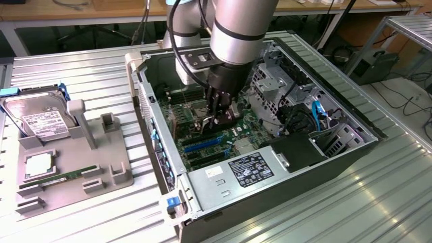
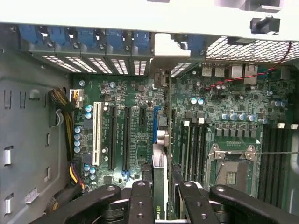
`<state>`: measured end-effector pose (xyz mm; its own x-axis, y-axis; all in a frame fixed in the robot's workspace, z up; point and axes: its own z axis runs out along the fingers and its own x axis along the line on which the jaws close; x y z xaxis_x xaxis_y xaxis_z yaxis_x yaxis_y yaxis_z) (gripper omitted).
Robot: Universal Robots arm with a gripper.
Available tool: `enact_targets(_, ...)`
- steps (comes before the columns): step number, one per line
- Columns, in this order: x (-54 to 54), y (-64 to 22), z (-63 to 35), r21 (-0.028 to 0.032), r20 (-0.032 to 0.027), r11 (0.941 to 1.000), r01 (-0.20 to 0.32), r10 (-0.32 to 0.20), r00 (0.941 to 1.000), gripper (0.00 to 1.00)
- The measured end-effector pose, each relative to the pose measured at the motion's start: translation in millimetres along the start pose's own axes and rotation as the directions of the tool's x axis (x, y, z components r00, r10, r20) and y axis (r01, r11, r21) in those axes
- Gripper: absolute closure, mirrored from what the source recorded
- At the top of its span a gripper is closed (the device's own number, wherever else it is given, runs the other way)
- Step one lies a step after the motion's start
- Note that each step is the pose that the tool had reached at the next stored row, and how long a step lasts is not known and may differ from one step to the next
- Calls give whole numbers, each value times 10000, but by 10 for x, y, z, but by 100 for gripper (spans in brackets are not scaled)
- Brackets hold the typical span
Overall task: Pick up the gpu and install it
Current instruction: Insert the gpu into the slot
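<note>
Gpu (image 2: pixel 160 186), a thin dark card seen edge-on in the wrist view, stands upright between the black fingers (image 2: pixel 140 200) of the pincer (image 2: pixel 160 205), which is clamped onto it from both sides. In the exterior view the same black pincer (image 1: pixel 219 119) sits near the centre of the frame, low inside the open grey computer case (image 1: pixel 351 136), with the card (image 1: pixel 226 117) showing as a small dark block at its tip, just above the green motherboard (image 1: pixel 229 136).

In the wrist view the card's far end reaches toward a blue slot (image 2: pixel 156 123) on the board, in line with it; whether it is seated I cannot tell. Beside that slot lie two long dark slots (image 2: pixel 119 137) and a white slot (image 2: pixel 97 135). The square silver processor socket (image 2: pixel 232 168) is nearby on the other side of the card.

The silver arm (image 1: pixel 240 30) comes down from the top centre of the exterior frame. In the lower centre of that frame, a metal power supply box with a black label (image 1: pixel 246 169) fills the case's near end. At the exterior view's left, a grey holder tray (image 1: pixel 101 172) lies on the ribbed metal table (image 1: pixel 337 212), carrying a silver hard drive with a white label (image 1: pixel 40 119), a square processor chip (image 1: pixel 40 164) and a narrow green memory stick (image 1: pixel 57 178).
</note>
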<state>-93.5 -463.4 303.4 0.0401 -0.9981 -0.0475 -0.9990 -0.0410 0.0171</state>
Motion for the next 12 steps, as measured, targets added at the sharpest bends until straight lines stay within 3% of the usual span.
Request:
enact_targets(5,2,9,58,14,-109,9995,-331,331,9994,74)
enact_targets(9,4,51,121,20,-230,9988,-488,488,9985,74)
enact_targets(12,4,61,147,30,-258,9975,-713,713,9971,74)
